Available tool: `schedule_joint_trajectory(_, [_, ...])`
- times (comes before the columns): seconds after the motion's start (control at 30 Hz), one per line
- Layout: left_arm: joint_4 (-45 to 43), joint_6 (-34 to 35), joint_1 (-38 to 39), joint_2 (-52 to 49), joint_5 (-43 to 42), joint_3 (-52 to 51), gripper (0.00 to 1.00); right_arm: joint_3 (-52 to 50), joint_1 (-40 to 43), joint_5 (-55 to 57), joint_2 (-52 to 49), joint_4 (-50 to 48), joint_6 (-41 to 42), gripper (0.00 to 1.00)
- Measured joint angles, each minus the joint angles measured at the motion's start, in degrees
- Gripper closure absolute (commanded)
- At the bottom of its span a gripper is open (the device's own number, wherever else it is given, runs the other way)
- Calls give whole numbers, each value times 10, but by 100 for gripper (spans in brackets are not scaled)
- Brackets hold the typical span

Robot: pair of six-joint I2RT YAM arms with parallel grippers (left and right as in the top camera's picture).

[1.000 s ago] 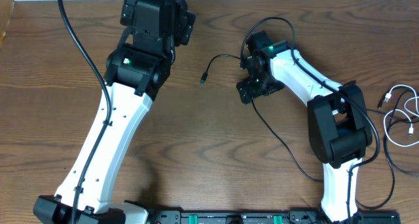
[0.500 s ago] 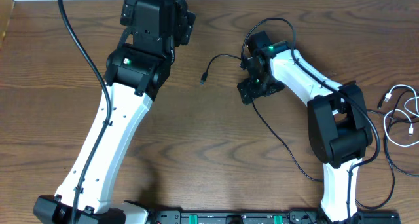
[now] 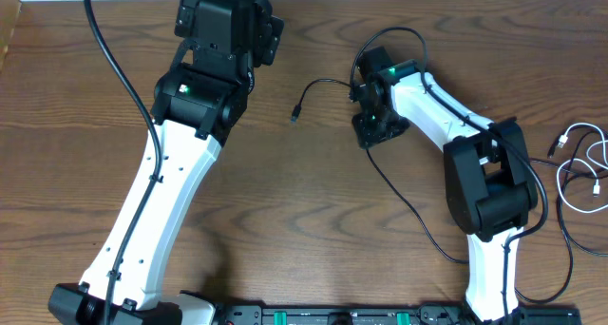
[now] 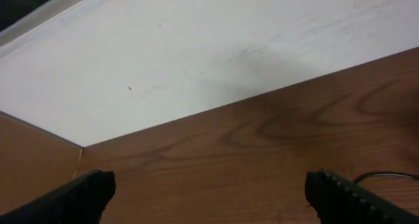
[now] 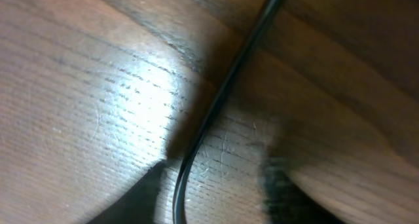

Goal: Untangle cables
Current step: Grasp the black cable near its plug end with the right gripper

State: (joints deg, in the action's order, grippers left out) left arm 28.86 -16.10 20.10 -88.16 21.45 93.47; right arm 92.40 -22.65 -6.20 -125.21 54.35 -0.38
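Straddling the thin black cable [image 5: 222, 96], the right fingers [image 5: 288, 191] stand narrow, one on each side, with a strip of bare wood showing between the cord and one finger. The round, glossy cord snakes across the dark, grained desk [image 3: 313, 220], its small plug end [image 3: 295, 116] lying free toward the left arm. A white cable [image 3: 573, 133] lies loosely looped well apart at the right edge. The left fingers [image 4: 85, 194] gape wide over bare wood near a scuffed white wall [image 4: 196, 54].

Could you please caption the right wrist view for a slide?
Right tool straddles a black cable lying on the wooden table.
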Motion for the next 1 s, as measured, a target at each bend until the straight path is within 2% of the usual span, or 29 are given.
schedule_joint_trajectory(0.07, [0, 0, 0, 0, 0, 0, 2, 0, 0, 0, 0, 2, 2, 72])
schedule_joint_trajectory(0.17, [0, 0, 0, 0, 0, 0, 2, 0, 0, 1, 0, 10, 1, 84])
schedule_joint_trajectory(0.23, [0, 0, 0, 0, 0, 0, 2, 0, 0, 2, -1, 19, 3, 86])
schedule_joint_trajectory(0.3, [0, 0, 0, 0, 0, 0, 2, 0, 0, 6, -2, 26, 3, 97])
schedule_joint_trajectory(0.33, [0, 0, 0, 0, 0, 0, 2, 0, 0, 7, -2, 29, 2, 99])
schedule_joint_trajectory(0.77, [-1, 0, 0, 0, 0, 0, 2, 4, 0, 9, -3, 26, 23, 99])
schedule_joint_trajectory(1.0, [-1, 0, 0, 0, 0, 0, 2, 59, 8, 11, 7, 31, 28, 99])
